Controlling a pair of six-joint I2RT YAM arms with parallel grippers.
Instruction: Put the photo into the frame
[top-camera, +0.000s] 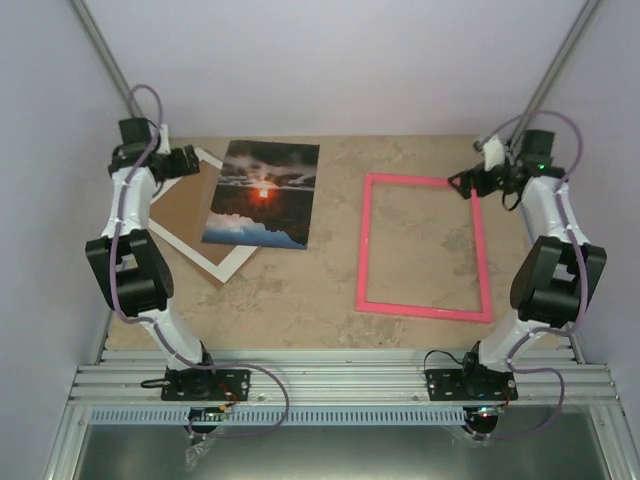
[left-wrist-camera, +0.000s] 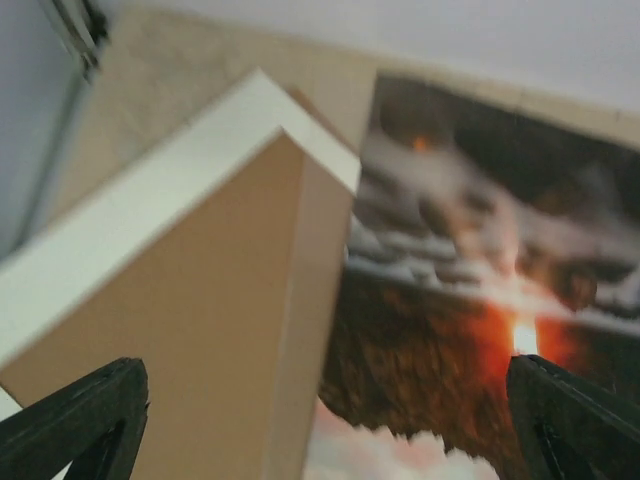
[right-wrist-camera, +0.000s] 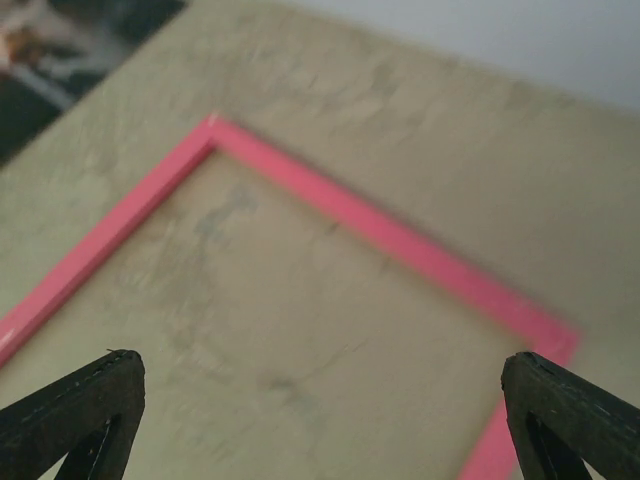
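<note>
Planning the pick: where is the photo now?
In the top view the photo lies face up on the left half of the table, partly atop the white mat, with the pink frame apart to its right.

Left gripper (left-wrist-camera: 322, 365), right gripper (right-wrist-camera: 322, 357): fingers (left-wrist-camera: 80, 430) wide.

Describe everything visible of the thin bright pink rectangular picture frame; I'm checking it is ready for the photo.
The thin bright pink rectangular picture frame lies flat on the right half of the beige marbled tabletop. Four narrow bars, plastic-looking, empty: tabletop shows through its opening. The glossy rectangular sunset photo lies apart to its left. The open two-finger right gripper hovers over its far right corner, apparently not touching.
</note>
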